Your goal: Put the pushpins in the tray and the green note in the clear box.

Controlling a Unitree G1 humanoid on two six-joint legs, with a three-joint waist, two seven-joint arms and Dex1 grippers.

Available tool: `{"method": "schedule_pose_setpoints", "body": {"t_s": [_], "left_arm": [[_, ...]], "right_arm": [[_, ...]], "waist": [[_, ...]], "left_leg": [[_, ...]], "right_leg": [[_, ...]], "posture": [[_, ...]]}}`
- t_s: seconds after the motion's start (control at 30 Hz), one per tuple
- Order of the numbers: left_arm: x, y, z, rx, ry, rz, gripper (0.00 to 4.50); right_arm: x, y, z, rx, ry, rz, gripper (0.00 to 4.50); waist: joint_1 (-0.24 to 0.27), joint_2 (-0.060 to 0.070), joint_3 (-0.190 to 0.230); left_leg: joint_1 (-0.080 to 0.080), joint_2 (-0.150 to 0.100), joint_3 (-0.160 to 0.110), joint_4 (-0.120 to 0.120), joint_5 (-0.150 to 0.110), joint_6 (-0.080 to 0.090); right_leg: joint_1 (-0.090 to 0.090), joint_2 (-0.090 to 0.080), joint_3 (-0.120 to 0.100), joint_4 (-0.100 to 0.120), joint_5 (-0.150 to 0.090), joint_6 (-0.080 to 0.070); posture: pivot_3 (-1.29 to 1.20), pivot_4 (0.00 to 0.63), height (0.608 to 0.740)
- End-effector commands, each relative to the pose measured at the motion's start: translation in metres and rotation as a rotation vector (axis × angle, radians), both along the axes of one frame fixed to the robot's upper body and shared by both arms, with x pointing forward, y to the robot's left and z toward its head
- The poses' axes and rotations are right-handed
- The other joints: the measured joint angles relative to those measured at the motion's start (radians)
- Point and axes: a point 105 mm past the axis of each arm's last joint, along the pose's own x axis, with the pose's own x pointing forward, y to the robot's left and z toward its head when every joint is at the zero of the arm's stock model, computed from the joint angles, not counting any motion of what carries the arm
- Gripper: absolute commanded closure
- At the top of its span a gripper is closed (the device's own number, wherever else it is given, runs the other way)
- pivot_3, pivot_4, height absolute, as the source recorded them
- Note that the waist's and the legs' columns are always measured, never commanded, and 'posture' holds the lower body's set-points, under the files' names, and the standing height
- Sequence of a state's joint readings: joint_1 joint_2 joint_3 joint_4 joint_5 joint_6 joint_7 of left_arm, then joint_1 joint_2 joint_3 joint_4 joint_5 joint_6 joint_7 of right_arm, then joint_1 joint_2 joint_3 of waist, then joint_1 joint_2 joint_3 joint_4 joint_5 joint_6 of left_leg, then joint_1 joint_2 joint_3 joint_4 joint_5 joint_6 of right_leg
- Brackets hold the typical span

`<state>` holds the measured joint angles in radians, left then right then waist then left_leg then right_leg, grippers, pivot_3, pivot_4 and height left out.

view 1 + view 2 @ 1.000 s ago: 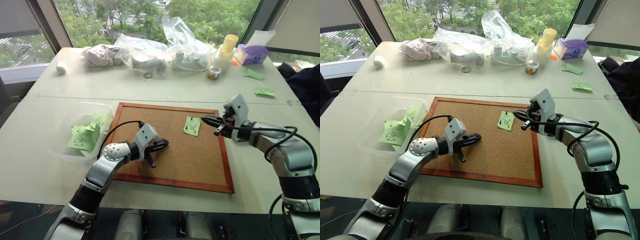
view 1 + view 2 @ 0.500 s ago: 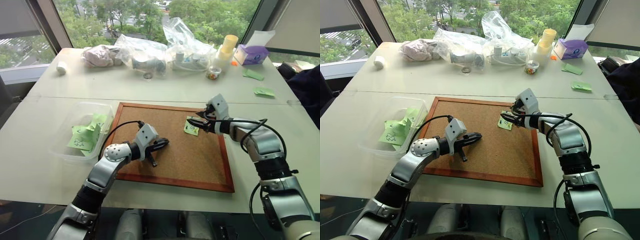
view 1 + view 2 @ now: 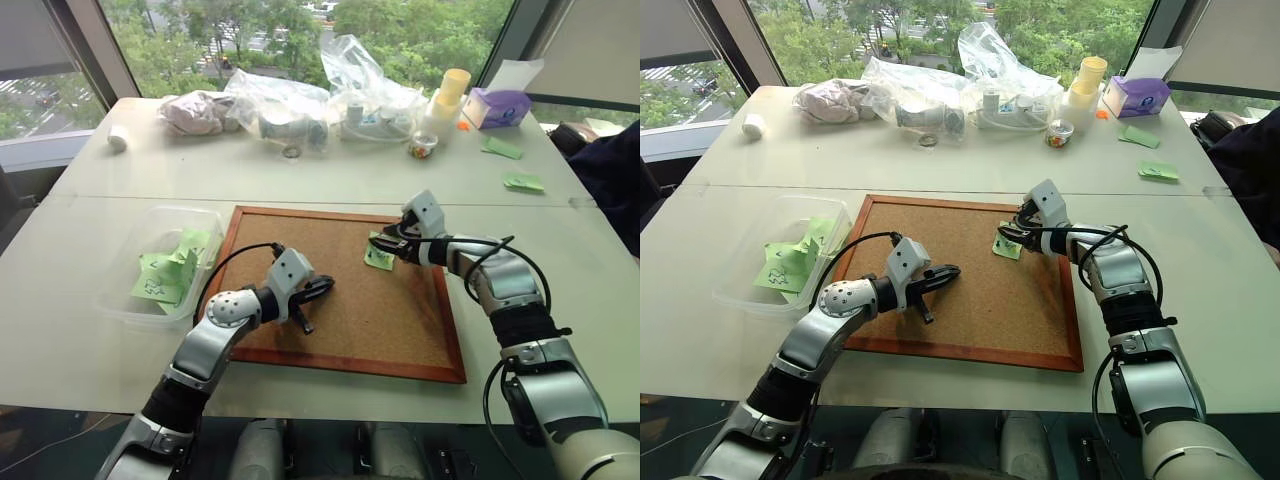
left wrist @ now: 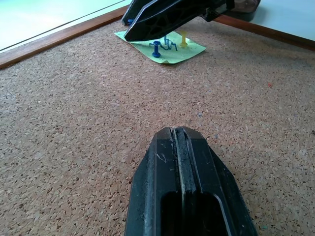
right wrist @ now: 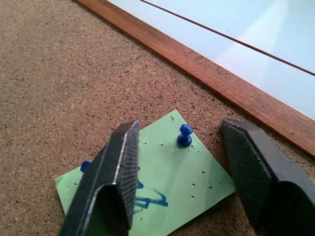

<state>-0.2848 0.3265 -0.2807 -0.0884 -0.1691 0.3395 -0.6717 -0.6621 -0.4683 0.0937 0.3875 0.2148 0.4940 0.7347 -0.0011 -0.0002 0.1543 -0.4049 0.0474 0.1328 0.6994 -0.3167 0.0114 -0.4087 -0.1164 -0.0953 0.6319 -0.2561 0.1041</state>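
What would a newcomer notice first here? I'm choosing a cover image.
The corkboard in the middle of the table, with a green note pinned near its far right corner. The right gripper straddles that note, fingers open around a blue pushpin, while the left gripper hovers shut over bare cork.

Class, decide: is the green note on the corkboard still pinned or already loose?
Still pinned: pushpins stand in the green note, which lies flat on the corkboard.
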Motion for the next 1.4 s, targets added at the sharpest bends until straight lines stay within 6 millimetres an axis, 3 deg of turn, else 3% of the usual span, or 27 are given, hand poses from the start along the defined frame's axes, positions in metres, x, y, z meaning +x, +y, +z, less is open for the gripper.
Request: {"method": "schedule_pose_setpoints", "body": {"t_s": [0.03,0.07,0.23,0.47,0.53,0.6,0.73,0.87,1.03,1.23,1.33,1.4], "left_arm": [[-0.001,0.004,-0.006,0.016,0.021,0.022,4.50],[-0.002,0.005,-0.007,0.013,0.025,0.023,4.50],[-0.004,0.004,-0.010,-0.002,0.060,0.028,4.50],[-0.006,0.003,-0.012,-0.004,0.088,0.019,4.50],[-0.007,0.002,-0.012,-0.004,0.092,0.016,4.50],[-0.008,0.000,-0.012,-0.007,0.098,0.009,4.50],[-0.009,-0.001,-0.013,-0.008,0.100,0.001,4.50],[-0.010,-0.002,-0.014,-0.005,0.097,-0.005,4.50],[-0.010,-0.003,-0.013,-0.005,0.093,-0.013,4.50],[-0.011,-0.004,-0.013,-0.002,0.091,-0.024,4.50],[-0.011,-0.003,-0.013,-0.002,0.089,-0.024,4.50],[-0.011,-0.003,-0.013,-0.002,0.088,-0.022,4.50]], "right_arm": [[0.001,0.003,0.012,-0.013,-0.052,0.026,3.97],[0.000,0.002,0.013,-0.020,-0.060,0.027,4.46],[-0.002,-0.005,0.029,-0.001,-0.106,0.001,4.46],[-0.008,-0.025,0.079,0.176,-0.175,-0.123,4.46],[-0.012,-0.035,0.086,0.209,-0.179,-0.161,4.46],[-0.017,-0.059,0.089,0.222,-0.183,-0.241,4.46],[-0.029,-0.098,0.082,0.198,-0.168,-0.368,4.46],[-0.044,-0.133,0.060,0.162,-0.103,-0.483,4.46],[-0.054,-0.136,0.035,0.158,-0.027,-0.494,4.46],[-0.057,-0.137,0.021,0.169,0.023,-0.502,4.46],[-0.060,-0.139,0.016,0.156,0.031,-0.508,3.63],[-0.060,-0.141,0.015,0.148,0.031,-0.516,2.63]], "waist": [[-0.003,0.000,0.000],[-0.005,0.000,0.000],[-0.006,0.000,0.000],[-0.008,0.001,0.000],[-0.009,0.001,0.000],[-0.008,0.001,0.000],[-0.007,0.002,0.000],[-0.009,0.003,-0.001],[-0.010,0.003,-0.001],[-0.009,0.003,-0.001],[-0.009,0.003,-0.001],[-0.009,0.003,-0.001]], "left_leg": [[0.000,0.000,0.000,0.000,0.000,0.000],[0.000,0.000,0.000,0.000,0.000,0.000],[0.000,0.000,0.000,0.000,0.000,0.000],[-0.001,0.000,-0.001,0.000,0.000,0.000],[-0.001,0.000,-0.001,0.000,0.000,0.000],[-0.001,0.000,-0.001,-0.001,0.000,0.000],[-0.001,0.000,-0.001,-0.001,0.000,0.000],[0.000,0.000,-0.001,-0.001,0.000,0.000],[0.000,0.000,-0.001,-0.001,0.000,0.000],[0.000,0.000,-0.002,-0.001,0.000,0.001],[0.000,0.000,-0.002,-0.001,0.000,0.001],[0.000,0.000,-0.002,-0.001,0.000,0.001]], "right_leg": [[0.000,0.000,0.000,0.000,0.000,0.000],[0.000,0.000,0.000,0.000,0.000,0.000],[0.000,0.000,0.000,0.000,0.000,0.000],[0.000,0.000,0.000,0.000,0.000,0.000],[0.000,0.000,0.000,0.000,0.000,0.000],[0.000,0.000,0.000,0.000,0.000,0.000],[0.000,-0.001,0.000,-0.001,0.000,0.000],[0.000,0.000,0.000,-0.001,0.000,0.000],[0.000,0.000,0.000,-0.001,0.000,0.000],[0.000,0.000,0.000,-0.001,0.000,0.000],[0.000,0.000,0.000,-0.001,0.000,0.000],[0.000,0.000,0.000,-0.001,0.000,0.000]], "posture": [[0.00,0.150,0.740],[0.00,0.150,0.740],[0.00,0.150,0.740],[0.00,0.150,0.740],[0.00,0.150,0.740],[0.00,0.150,0.740],[0.00,0.150,0.740],[0.00,0.150,0.740],[0.00,0.150,0.740],[0.00,0.150,0.740],[0.00,0.150,0.740],[0.00,0.150,0.740]]}}
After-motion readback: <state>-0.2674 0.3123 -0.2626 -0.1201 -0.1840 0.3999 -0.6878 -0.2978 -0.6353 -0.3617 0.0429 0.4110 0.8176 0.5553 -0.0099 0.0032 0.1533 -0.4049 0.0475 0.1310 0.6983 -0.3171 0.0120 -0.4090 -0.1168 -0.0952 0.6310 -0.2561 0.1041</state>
